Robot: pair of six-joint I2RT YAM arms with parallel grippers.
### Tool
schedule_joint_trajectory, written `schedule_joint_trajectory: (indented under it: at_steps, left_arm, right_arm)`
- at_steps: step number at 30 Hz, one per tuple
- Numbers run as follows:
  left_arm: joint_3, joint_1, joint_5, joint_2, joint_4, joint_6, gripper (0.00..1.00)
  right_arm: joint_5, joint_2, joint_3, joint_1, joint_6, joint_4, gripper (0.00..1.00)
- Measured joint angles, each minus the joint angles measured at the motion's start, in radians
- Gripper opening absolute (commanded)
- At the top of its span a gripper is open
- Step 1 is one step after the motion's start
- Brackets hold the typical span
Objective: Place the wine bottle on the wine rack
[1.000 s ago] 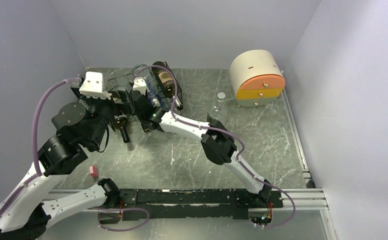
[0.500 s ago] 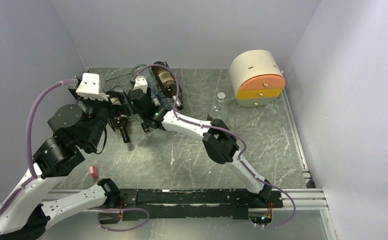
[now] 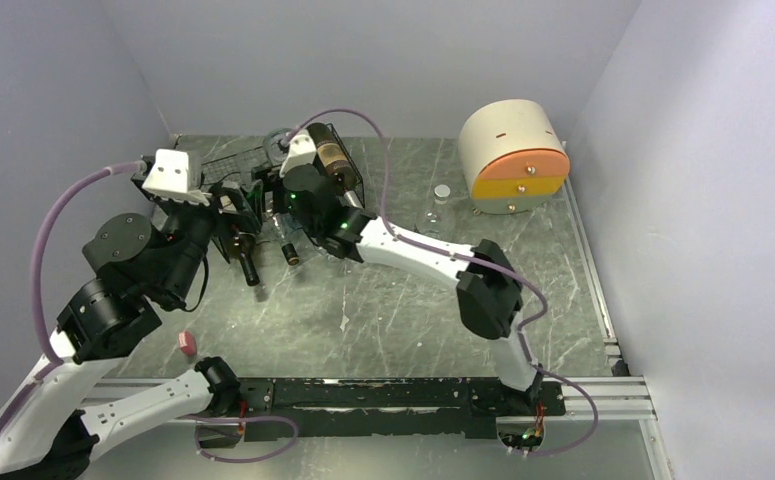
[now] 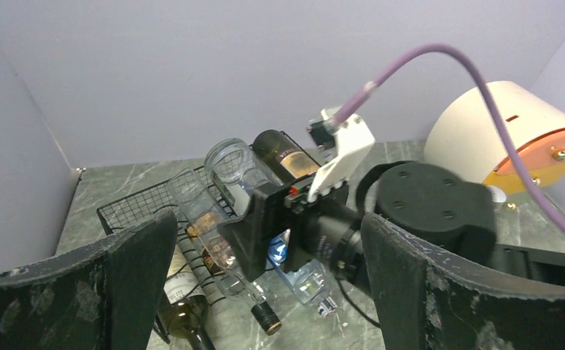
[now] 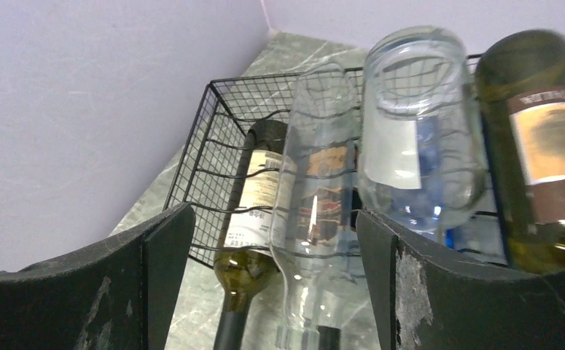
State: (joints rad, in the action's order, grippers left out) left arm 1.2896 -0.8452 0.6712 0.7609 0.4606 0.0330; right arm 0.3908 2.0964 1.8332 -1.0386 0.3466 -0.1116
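While both arms reach toward the far left corner of the surface (image 3: pixel 413 310), the right hand (image 5: pixel 273 213) hangs over the front of the wine rack (image 5: pixel 210 138), fingers apart and holding nothing. The left hand (image 4: pixel 268 219) faces the rack from the near left, also spread and empty. Four bottles lie side by side in the black wire cradles, necks toward the arms: a green wine bottle (image 5: pixel 254 197) with a cream label, a slim clear bottle (image 5: pixel 316 182), a wide clear bottle (image 5: pixel 418 146) and a dark bottle (image 5: pixel 542 146) with a tan label.
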Motion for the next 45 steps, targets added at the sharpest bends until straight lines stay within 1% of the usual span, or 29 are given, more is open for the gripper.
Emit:
schedule_joint_trajectory:
  at_steps: [7, 12, 16, 20, 25, 31, 33, 35, 38, 45]
  left_arm:
    - [-0.011, 0.0, -0.063, -0.052, -0.036, 0.0, 0.99]
    - [-0.026, 0.0, -0.101, -0.059, -0.06, 0.001, 0.99]
    - [-0.036, 0.0, -0.129, -0.039, -0.067, 0.001, 0.99]
    - [-0.043, 0.0, -0.155, -0.011, -0.071, 0.001, 0.99]
    - [-0.043, 0.0, -0.184, 0.02, -0.076, 0.002, 0.99]
    - [-0.044, 0.0, -0.207, 0.049, -0.076, 0.009, 0.99]
    - [-0.044, 0.0, -0.212, 0.057, -0.076, 0.009, 0.99]
    - [-0.045, 0.0, -0.217, 0.064, -0.076, 0.01, 0.99]
    - [-0.048, 0.0, -0.224, 0.074, -0.075, 0.01, 0.99]
    - [-0.048, 0.0, -0.231, 0.09, -0.074, 0.011, 0.99]
  right_arm:
    - [0.059, -0.25, -0.243, 0.01, -0.11, -0.041, 0.85]
    - [0.163, -0.472, -0.421, 0.041, -0.171, -0.029, 0.85]
    - [0.261, -0.64, -0.522, 0.101, -0.188, 0.024, 0.85]
    - [0.314, -0.779, -0.605, 0.198, -0.163, 0.109, 0.85]
    - [0.299, -0.855, -0.676, 0.315, -0.127, 0.228, 0.85]
    - [0.197, -0.831, -0.681, 0.384, -0.111, 0.343, 0.84]
    - [0.172, -0.807, -0.674, 0.399, -0.111, 0.377, 0.83]
    - [0.143, -0.772, -0.664, 0.415, -0.113, 0.405, 0.79]
    - [0.105, -0.715, -0.647, 0.443, -0.121, 0.436, 0.71]
    - [0.057, -0.642, -0.613, 0.473, -0.144, 0.465, 0.36]
